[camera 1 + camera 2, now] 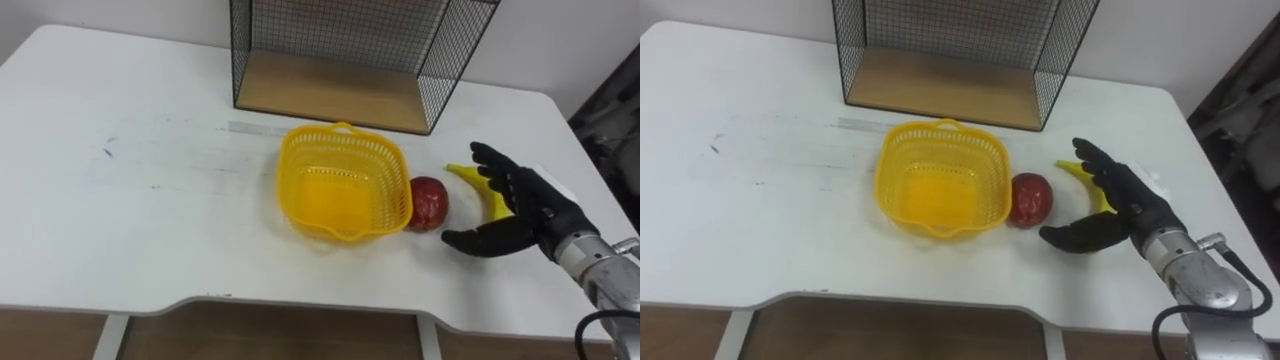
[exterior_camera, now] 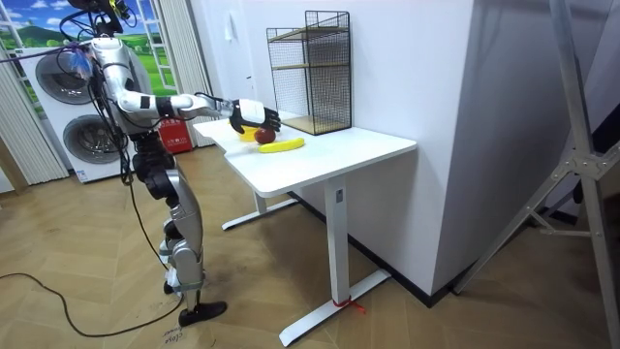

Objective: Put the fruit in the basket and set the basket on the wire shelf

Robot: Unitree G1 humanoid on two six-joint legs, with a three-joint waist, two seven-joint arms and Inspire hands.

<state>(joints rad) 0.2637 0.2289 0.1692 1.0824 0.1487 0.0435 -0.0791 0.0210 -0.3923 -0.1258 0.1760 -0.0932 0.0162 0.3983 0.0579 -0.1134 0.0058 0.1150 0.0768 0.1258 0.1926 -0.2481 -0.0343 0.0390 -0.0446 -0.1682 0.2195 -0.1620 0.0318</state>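
- The right robot hand [image 1: 533, 207] reaches over the white bench [image 1: 150, 200], fingers spread apart and straight, thumb stretched out low, clamped on nothing.
- A banana [image 1: 468, 176] lies on the bench, partly hidden under the fingers; whether they touch it cannot be told.
- A red apple [image 1: 428, 203] sits just left of the thumb tip, against the yellow plastic basket [image 1: 300, 152].
- The basket stands further left of the robot hand.
- The wire shelf [image 1: 330, 88] stands beyond the robot hand, to its far left.
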